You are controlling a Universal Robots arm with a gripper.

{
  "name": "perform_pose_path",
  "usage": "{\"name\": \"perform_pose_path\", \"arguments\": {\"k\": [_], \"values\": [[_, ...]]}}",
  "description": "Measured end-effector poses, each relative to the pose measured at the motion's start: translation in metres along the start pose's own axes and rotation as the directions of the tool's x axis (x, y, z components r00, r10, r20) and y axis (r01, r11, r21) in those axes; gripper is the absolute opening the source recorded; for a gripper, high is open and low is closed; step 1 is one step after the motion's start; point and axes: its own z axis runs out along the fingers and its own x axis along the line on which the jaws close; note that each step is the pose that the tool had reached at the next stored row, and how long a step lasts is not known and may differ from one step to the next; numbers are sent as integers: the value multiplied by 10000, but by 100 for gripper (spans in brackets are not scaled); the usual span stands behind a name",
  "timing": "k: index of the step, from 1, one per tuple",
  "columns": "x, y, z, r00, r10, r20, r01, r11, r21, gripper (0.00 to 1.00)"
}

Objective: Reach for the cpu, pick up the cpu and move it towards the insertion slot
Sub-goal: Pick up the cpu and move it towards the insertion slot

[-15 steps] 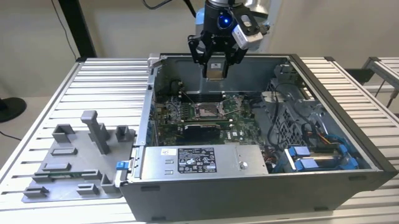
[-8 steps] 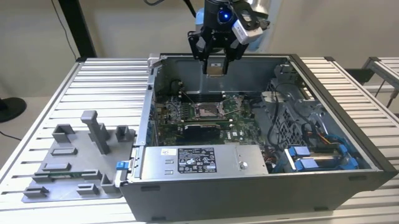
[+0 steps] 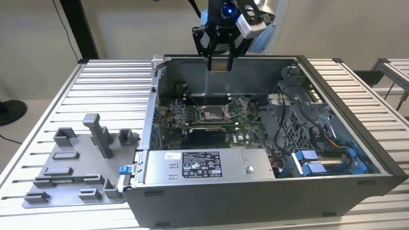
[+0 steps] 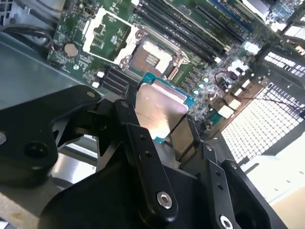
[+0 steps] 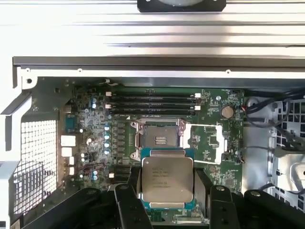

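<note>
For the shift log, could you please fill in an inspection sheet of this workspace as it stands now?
Surface: slatted metal table carrying an open grey computer case.
Job's things: thin square silver-faced cpu held above the motherboard; silver-framed square insertion slot open, nothing in it.
Clutter: grey plastic fixture blocks on a plate at the exterior view's left of the case.
Grippers: black gripper shut on the cpu, over the case's far side in the exterior view.
Cables: bundled wires inside the case, at the exterior view's right.
Surroundings: pale wall; second slatted table at the exterior view's right.
</note>
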Motion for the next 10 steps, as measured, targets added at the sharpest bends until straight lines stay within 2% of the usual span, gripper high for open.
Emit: {"name": "perform_pose_path", "arguments": {"k": [4,10], "values": [[0,24,-20,10000,-1,12,1,10000,-4,0],[0,24,-21,10000,0,8,0,10000,-3,0]]}}
